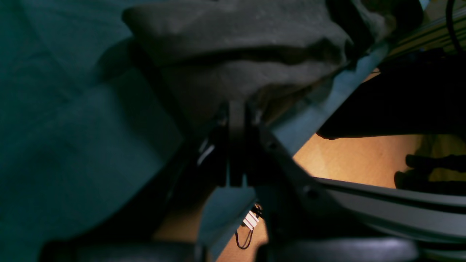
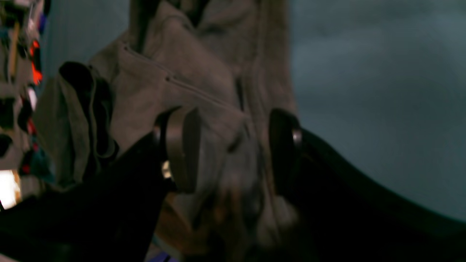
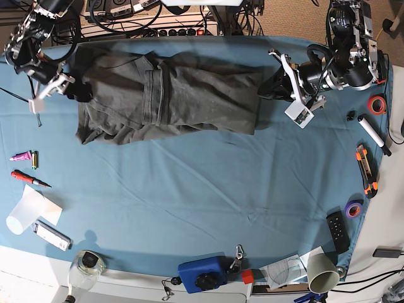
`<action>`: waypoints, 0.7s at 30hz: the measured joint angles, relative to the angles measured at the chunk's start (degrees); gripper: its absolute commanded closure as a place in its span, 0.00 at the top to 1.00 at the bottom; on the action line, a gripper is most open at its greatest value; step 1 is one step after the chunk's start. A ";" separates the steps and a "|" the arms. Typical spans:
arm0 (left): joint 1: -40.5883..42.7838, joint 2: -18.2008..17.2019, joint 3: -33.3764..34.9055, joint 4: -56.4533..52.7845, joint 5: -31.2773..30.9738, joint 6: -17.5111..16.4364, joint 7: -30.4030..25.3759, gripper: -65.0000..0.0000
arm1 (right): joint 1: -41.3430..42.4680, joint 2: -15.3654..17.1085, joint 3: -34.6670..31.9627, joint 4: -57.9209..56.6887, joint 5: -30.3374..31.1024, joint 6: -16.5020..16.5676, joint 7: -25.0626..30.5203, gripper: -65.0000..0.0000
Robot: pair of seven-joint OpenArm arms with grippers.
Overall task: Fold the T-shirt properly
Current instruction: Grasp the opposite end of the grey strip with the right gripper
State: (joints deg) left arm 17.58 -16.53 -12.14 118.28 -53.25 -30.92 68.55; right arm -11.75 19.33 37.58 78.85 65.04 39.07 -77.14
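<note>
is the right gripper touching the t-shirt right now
Cannot tell. In the right wrist view the right gripper stands open with the T-shirt between and behind its pads; the blur hides any contact or gap.

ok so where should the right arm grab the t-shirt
At the bunched edge of the T-shirt nearest the right gripper, coming in from that end of the table. Its jaws stand open with the cloth between them, and the hem there is folded thick, so it likely gives a firm pinch.
</note>
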 measured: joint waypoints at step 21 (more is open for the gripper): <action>-0.02 1.40 0.00 0.00 -0.81 0.00 0.02 0.00 | 4.87 -0.24 -7.34 0.33 -9.57 -0.48 2.99 0.00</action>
State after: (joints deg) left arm 17.56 -15.14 -12.14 118.28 -54.06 -30.92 68.58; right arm -6.87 19.09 30.24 79.18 55.46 38.59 -74.15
